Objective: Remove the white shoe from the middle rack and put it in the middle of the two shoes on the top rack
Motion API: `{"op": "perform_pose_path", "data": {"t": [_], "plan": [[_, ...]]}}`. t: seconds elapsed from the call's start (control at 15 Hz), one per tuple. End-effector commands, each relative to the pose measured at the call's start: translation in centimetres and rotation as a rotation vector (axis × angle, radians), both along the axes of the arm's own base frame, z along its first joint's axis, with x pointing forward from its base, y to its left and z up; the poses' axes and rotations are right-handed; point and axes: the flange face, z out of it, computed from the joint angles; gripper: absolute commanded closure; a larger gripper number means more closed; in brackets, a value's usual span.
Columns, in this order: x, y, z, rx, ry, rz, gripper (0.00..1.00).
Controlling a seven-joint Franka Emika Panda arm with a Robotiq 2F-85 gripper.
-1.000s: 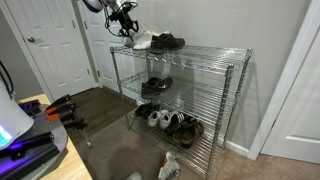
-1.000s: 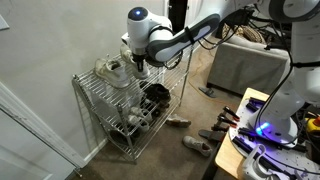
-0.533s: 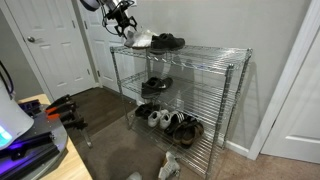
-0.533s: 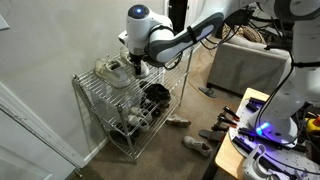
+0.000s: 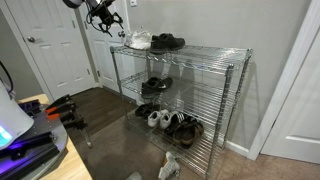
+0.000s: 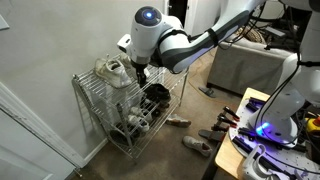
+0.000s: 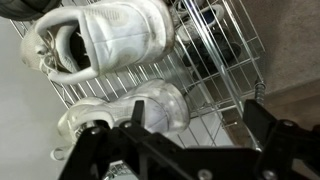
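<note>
Two white sneakers lie side by side on the top rack (image 7: 215,90) in the wrist view. The white shoe (image 7: 135,108) is the one nearer my gripper, and the other white sneaker (image 7: 100,35) lies beyond it. In an exterior view the white sneakers (image 5: 138,40) sit at the near end of the top rack (image 5: 215,55), beside a matte black shoe (image 5: 168,42). My gripper (image 5: 104,20) hangs above and off that end of the rack. It is open (image 7: 200,130), with nothing between its fingers. The middle rack (image 5: 195,95) holds only dark shoes (image 5: 155,85).
The bottom shelf carries several shoes (image 5: 170,122). Loose shoes lie on the carpet in front of the unit (image 5: 170,165) (image 6: 180,122). A white door (image 5: 55,50) stands beside the rack, with a wall behind it. A desk with equipment (image 5: 30,140) is in the near corner.
The gripper has opened, let go of the white shoe on the top rack, and risen up and away past the rack's end. The shoes stay where they lay.
</note>
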Motion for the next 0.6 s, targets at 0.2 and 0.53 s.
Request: {"op": "perform_pose_path", "data": {"t": [0.2,0.53], "plan": [[-9.7,-0.3,-1.6,-0.044,-0.030,0.074,0.00],[-13.4,-1.4,-2.0,-0.044,-0.126,0.090,0.00]]}}
